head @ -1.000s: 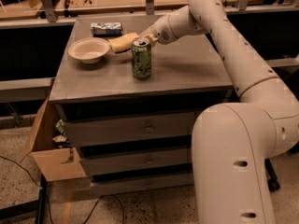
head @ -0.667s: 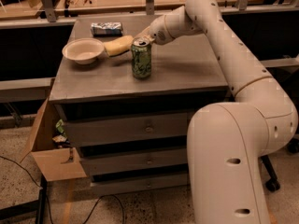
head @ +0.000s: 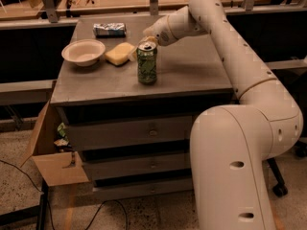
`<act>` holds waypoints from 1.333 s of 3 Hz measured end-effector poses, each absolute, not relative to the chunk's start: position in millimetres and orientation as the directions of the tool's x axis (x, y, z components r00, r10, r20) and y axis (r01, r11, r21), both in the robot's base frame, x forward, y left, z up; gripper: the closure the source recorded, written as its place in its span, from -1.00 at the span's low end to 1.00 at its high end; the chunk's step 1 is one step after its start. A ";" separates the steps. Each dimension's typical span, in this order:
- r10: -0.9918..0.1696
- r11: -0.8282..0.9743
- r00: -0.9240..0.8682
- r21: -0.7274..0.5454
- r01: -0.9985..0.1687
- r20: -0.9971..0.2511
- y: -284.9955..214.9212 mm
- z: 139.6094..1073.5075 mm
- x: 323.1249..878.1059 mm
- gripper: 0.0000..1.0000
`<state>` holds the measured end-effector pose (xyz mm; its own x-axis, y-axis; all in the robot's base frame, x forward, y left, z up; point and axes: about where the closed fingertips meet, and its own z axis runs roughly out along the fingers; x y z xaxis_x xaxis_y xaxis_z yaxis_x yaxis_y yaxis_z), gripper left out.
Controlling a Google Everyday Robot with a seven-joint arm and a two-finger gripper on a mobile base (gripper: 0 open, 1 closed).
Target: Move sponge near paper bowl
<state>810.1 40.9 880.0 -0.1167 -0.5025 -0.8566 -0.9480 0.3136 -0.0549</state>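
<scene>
One sponge (head: pixel 120 54), one paper bowl (head: pixel 83 51), two cans (head: pixel 147 63). The sponge, gripped earlier, lies free beside the bowl. The gripper (head: pixel 150 37) is behind the green can, and its jaws are open.

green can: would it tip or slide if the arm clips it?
Likely tips: the can stands upright, taller than wide. The gripper sits just behind its top rim, so contact would land high. On its side it would probably roll.
</scene>
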 end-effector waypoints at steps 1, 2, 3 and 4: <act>-0.482 0.363 -0.153 -0.038 -0.931 -0.863 27.4 883.0 816.3 -1.00; -0.427 0.509 -0.207 -0.045 -0.859 -0.880 -21.5 898.5 838.5 -1.00; -0.375 0.671 -0.245 -0.080 -0.737 -0.894 -79.7 917.1 859.0 -1.00; -0.322 0.826 -0.321 -0.099 -0.555 -0.891 -147.1 918.5 871.6 -1.00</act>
